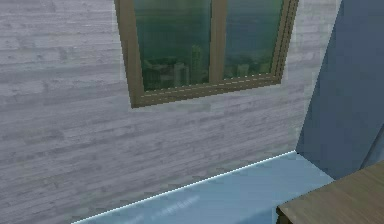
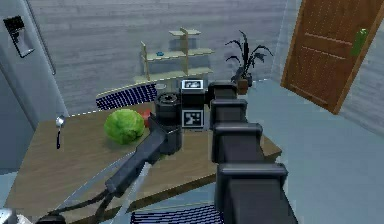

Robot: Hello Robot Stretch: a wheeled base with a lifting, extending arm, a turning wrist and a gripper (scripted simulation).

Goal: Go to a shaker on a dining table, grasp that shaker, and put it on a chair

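One relation decides the coming move, and it cannot be settled here: no shape on the bench [image 2: 60, 165] reads plainly as the shaker. In the arm side view the end effector [image 2: 160, 118] sits at the middle of the frame, at the bench's middle part, left of the two white marker squares on the arm [image 2: 235, 150]. Just left of it lie a round green thing [image 2: 124, 126] and a small red thing [image 2: 147, 115]; a spoon [image 2: 59, 127] lies well apart at the middle left. With these things on the surface behind it, I cannot tell whether the end effector has hold of anything, nor how its fingers stand. My guess is that the shaker, if near, is lost among the dark shapes at the arm's end.

A blue striped thing [image 2: 130, 96] stands at the bench's upper edge, perhaps a chair. Beyond are a shelf [image 2: 180, 55], a potted plant [image 2: 243, 62] and a brown door [image 2: 325, 50]. The forward view shows a window [image 1: 205, 45] in a grey boarded wall.
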